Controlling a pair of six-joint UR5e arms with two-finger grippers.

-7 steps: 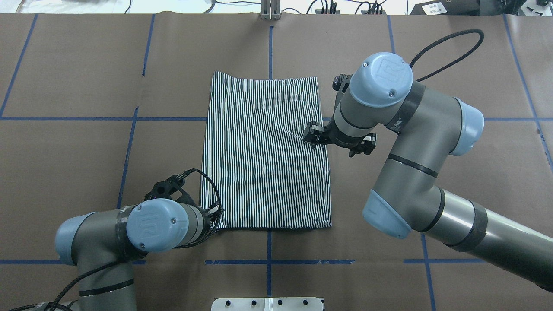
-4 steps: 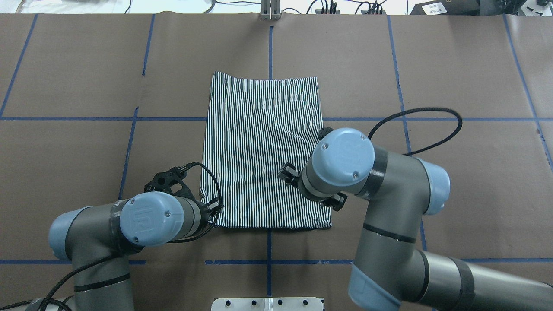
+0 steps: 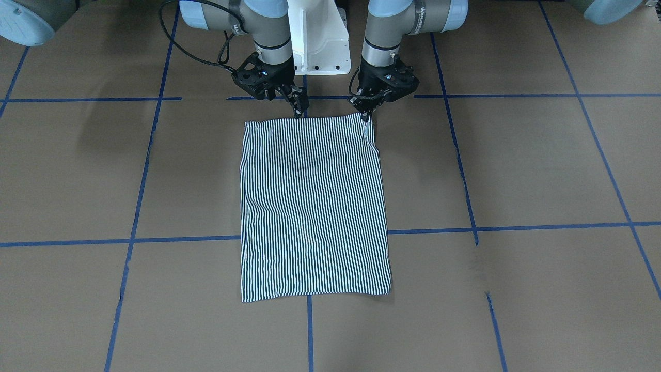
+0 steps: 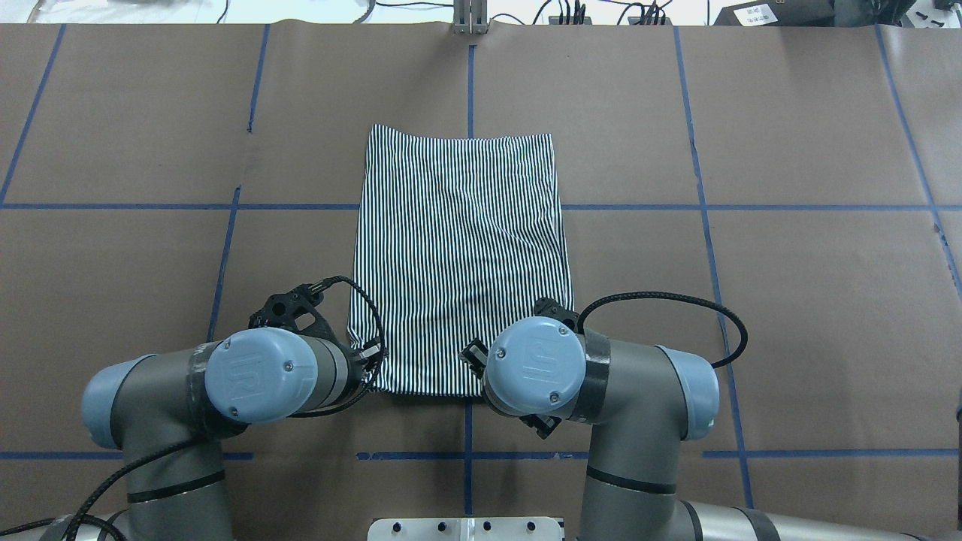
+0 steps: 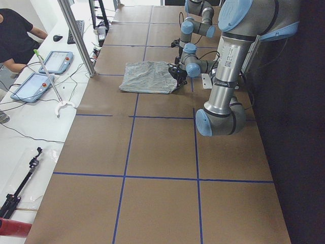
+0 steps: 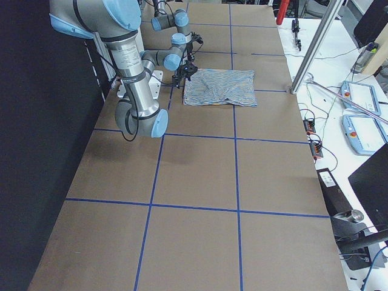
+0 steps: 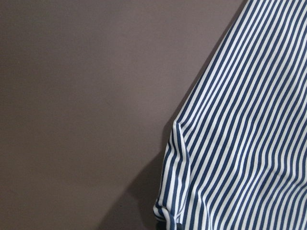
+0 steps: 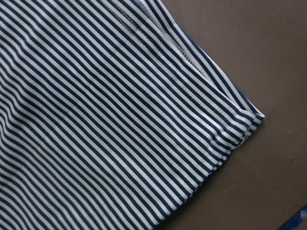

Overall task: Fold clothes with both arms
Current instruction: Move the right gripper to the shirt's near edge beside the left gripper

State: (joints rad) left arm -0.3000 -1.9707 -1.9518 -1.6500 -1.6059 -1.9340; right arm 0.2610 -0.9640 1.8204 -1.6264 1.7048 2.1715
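The striped shirt (image 4: 462, 255) lies folded into a flat rectangle on the brown table, collar hidden. My left gripper (image 3: 367, 115) sits at the shirt's near left corner (image 7: 165, 211), fingers pinched together on the cloth, and that corner is puckered and slightly raised. My right gripper (image 3: 300, 109) points down at the shirt's near edge. Its fingers are open. In the overhead view it is hidden under the right wrist (image 4: 535, 367). The right wrist view shows the near right corner (image 8: 252, 120) lying flat.
The white pedestal base (image 3: 317, 41) stands just behind both grippers. Blue tape lines (image 3: 516, 226) cross the brown table cover. A metal post (image 5: 76, 35) and a side bench with tablets (image 5: 35, 86) and a person (image 5: 15, 35) lie beyond the far table edge.
The right arm has swung from the shirt's right edge back toward the robot, and its wrist now covers the near right corner. The left arm has hardly moved.
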